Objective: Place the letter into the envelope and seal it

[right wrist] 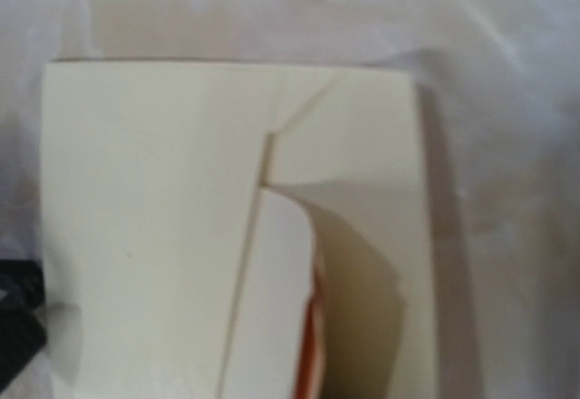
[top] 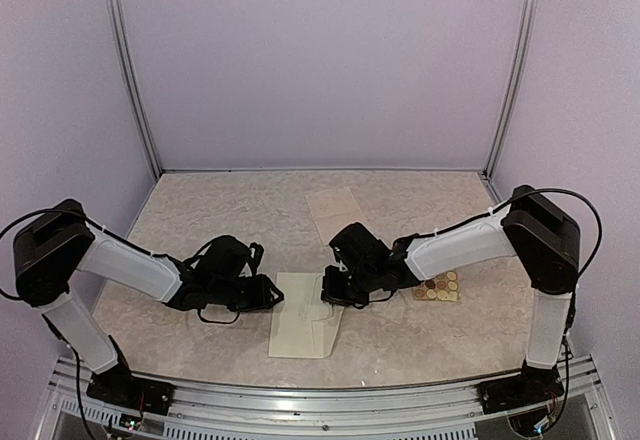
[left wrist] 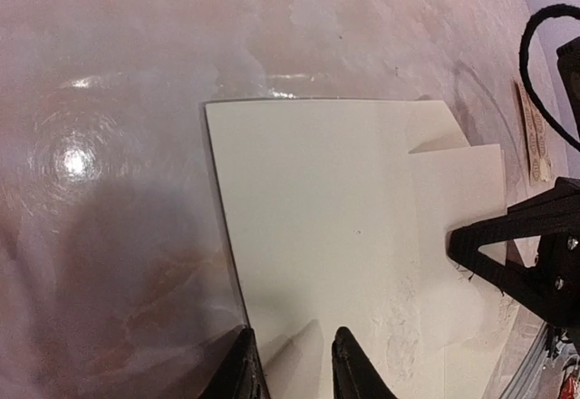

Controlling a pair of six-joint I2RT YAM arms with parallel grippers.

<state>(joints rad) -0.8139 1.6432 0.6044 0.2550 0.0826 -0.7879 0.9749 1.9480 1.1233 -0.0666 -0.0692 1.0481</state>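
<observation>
The cream envelope [top: 305, 328] lies flat on the table between both arms. My left gripper [top: 275, 295] is at its left edge. In the left wrist view the left gripper [left wrist: 294, 363] has its fingers slightly apart with nothing between them. One fingertip [left wrist: 240, 367] sits at the paper's edge, the other on the envelope [left wrist: 317, 218]. My right gripper [top: 327, 295] is at the envelope's right side, its tip [left wrist: 453, 240] on the flap. The flap [right wrist: 290, 263] curls up toward the right wrist camera, and a thin orange-pink edge [right wrist: 311, 345] shows under it. I cannot tell whether that is the letter.
A pinkish-beige paper sheet [top: 333, 203] lies at the back of the table. A small tan sheet of round brown stickers [top: 438, 286] lies to the right of the envelope, beside my right arm. Walls enclose the table on three sides.
</observation>
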